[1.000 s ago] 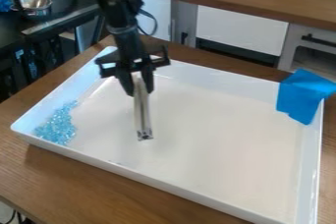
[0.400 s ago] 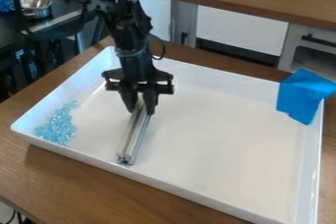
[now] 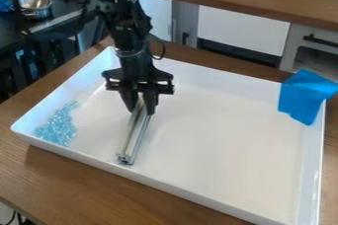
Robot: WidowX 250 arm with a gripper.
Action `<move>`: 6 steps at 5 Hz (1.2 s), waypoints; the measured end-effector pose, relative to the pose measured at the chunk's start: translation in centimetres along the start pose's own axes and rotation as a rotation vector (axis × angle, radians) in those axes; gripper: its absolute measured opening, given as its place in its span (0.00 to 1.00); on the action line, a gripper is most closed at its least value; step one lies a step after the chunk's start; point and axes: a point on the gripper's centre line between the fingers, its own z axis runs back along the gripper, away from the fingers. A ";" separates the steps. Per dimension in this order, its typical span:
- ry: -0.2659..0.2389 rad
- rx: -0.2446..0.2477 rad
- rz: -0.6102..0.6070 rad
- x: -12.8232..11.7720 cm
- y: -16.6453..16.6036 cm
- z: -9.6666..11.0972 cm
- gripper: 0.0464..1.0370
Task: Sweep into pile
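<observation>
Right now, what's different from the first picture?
The gripper moved the metal bar toward the near edge of the tray, and the bar's low end swung left in the picture. The gripper still holds it. The little blue bits stayed put.

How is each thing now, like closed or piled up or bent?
Long silver metal bar: held, slanting down
Black gripper: closed on the bar
Small pale-blue beads: loosely heaped
White rectangular tray: lying flat
Blue sheet: bent over tray corner
Round silver bowl: upright
</observation>
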 end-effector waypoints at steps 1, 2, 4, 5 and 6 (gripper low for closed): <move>0.000 0.007 0.019 0.2 1.5 0.1 0.33; 0.003 0.009 0.030 0.2 3.3 0.3 0.33; 0.006 0.041 0.013 0.4 7.9 1.1 0.33; 0.015 -0.032 0.038 0.9 6.6 1.7 0.33; 0.017 -0.106 0.049 1.7 2.3 2.4 0.33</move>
